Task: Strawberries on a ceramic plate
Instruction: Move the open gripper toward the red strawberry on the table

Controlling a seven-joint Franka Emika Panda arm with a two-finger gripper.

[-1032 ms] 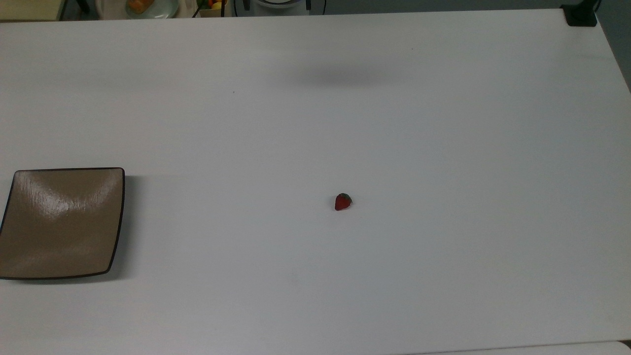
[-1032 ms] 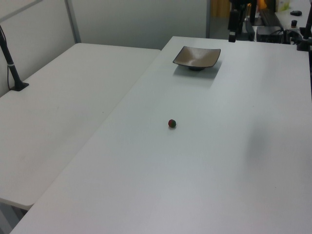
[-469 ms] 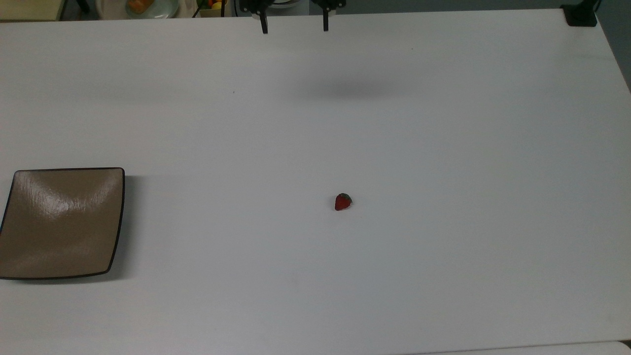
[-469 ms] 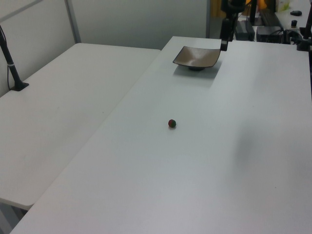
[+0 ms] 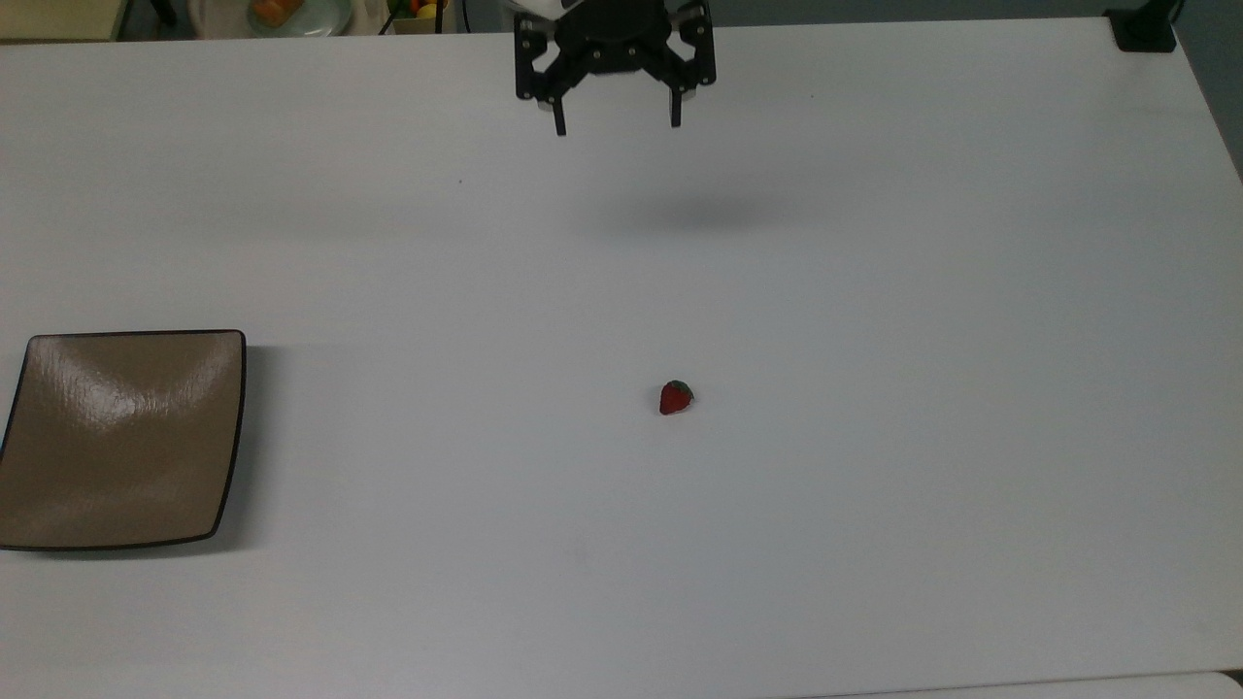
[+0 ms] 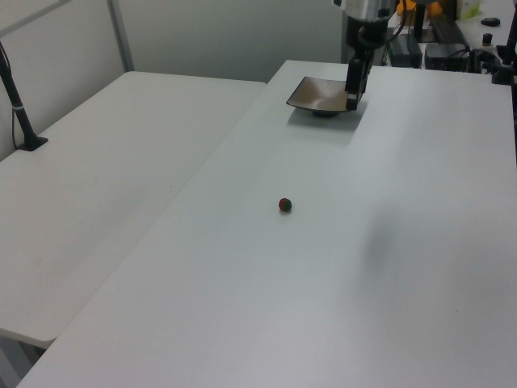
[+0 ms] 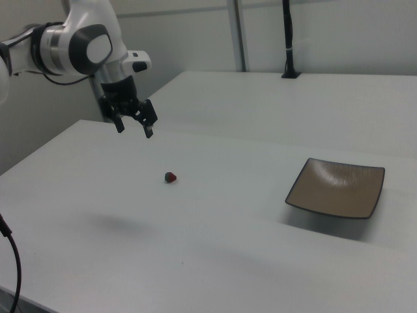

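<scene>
One strawberry [image 5: 676,397] lies alone on the white table [image 5: 874,291], a little right of and below the middle of the top view, and near the middle of the left view [image 6: 285,205]; in the right view it sits left of centre [image 7: 170,177], well apart from the square brown plate [image 7: 339,189] at the right of that frame; the gripper [image 5: 617,124] hangs at the upper middle of the top view, high above the table with its shadow on the surface below it, fingers spread wide and holding nothing; the step in hand looks to be the approach, so the sensible course is to bring the gripper directly over the fruit, keep the fingers apart until they straddle the red body, lower until the tips are just above the table, then close gently, since so small and rounded a thing may roll or squirt out sideways under an off-centre squeeze; the plate [image 5: 117,437], at the lower left edge of the top view, holds nothing; a round pale dish [image 5: 272,15] at the upper left of the top view carries something orange.
</scene>
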